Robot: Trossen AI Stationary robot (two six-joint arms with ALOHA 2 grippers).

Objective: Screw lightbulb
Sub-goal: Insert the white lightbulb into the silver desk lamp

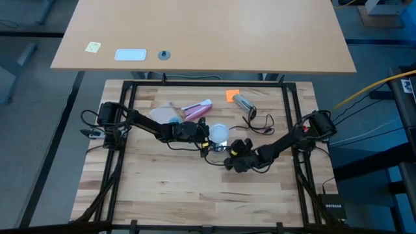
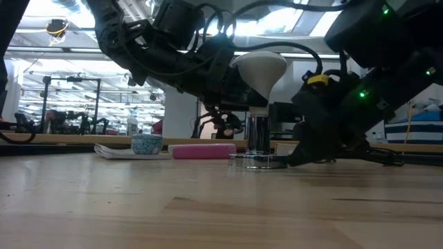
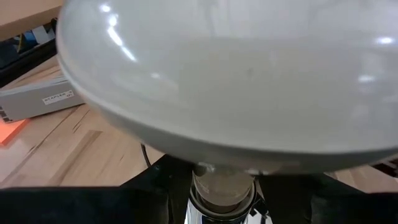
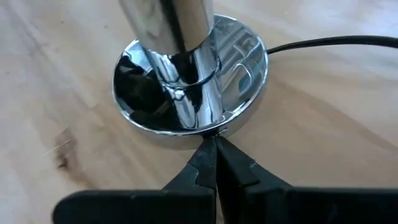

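Observation:
The frosted-white lightbulb (image 2: 261, 68) stands upright with its neck (image 3: 221, 186) in the chrome socket (image 2: 257, 135). The socket rises from a round chrome base (image 4: 245, 68) that lies flat on the wooden table. In the high view the bulb (image 1: 220, 133) is at the table's middle. My left gripper (image 1: 207, 133) reaches in from the table's left and is at the bulb's neck. My right gripper (image 4: 213, 138), shut, is low at the table on the base's right near side. My left gripper is around the bulb's neck, below the globe, coming level from the table's left; in the low view its dark body covers the neck's left side (image 2: 239, 69). The globe fills most of the wrist view, and the fingers show below it. The bulb stands upright in the socket. My right gripper touches the base's outer rim (image 4: 217, 127) with the tips of its shut fingers. The fingers come nearly level, low over the table, from the right near side. The base lies flat on the table.
A thin black cord (image 4: 329, 42) runs from the base toward the far right. Farther back lie a pink-and-white tube (image 1: 198, 109), a grey box (image 1: 244, 103), an orange note (image 1: 232, 95) and a small patterned cup (image 2: 146, 144). The near half of the table (image 1: 195, 195) is bare wood.

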